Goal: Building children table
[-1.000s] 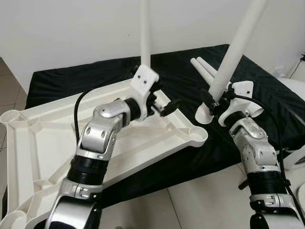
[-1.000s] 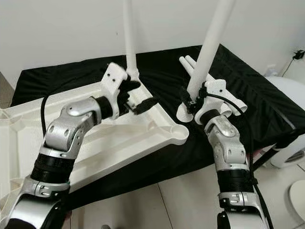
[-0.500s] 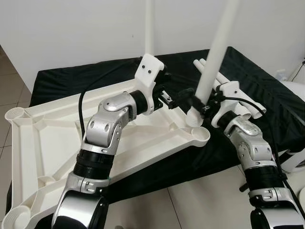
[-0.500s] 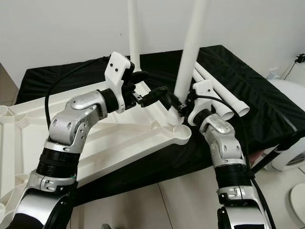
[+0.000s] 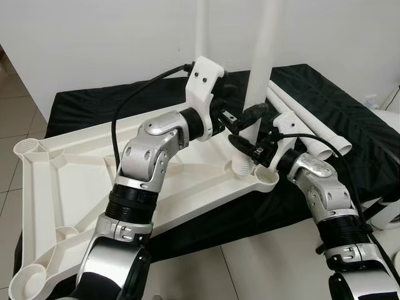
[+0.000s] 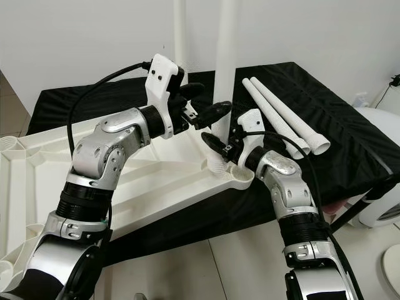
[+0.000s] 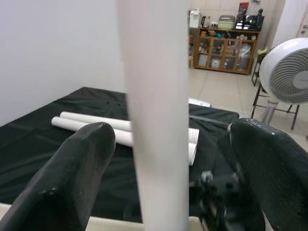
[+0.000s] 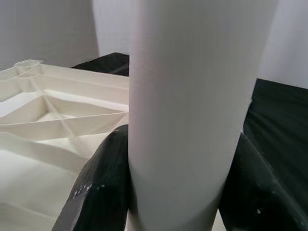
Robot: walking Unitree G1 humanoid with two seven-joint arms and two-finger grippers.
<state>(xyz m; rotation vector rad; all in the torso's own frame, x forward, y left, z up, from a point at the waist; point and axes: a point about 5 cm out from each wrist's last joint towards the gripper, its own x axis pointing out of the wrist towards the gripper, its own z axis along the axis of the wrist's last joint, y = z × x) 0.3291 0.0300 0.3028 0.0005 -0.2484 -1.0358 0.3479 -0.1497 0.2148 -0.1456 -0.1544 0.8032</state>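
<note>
White plastic is what we are handling: the upturned tabletop (image 5: 75,187) is lying on the black cloth (image 5: 94,106), and the leg (image 5: 262,37) that we were carrying tilted and clear of the near corner socket (image 5: 250,172) a second ago is now standing almost upright, its ribbed foot down at that socket. We judge that this brings the step from carrying to seating, though we cannot tell whether the foot is fully home. Our right gripper (image 5: 247,140) is clamping the leg low, just above the socket, both black fingers pressed to its sides in the right wrist view. Our left gripper (image 6: 206,109) has come up from the left of the socket and is now straddling the same leg higher up, fingers (image 7: 72,178) spread to either side and not yet closed on it. Behind the socket, another leg (image 5: 202,28) is already standing in the far corner. To the right of the socket, two spare legs (image 6: 281,125) are lying together on the cloth, apart from our work. Both wrists are crowding the socket, so our view of the joint is partly blocked.
</note>
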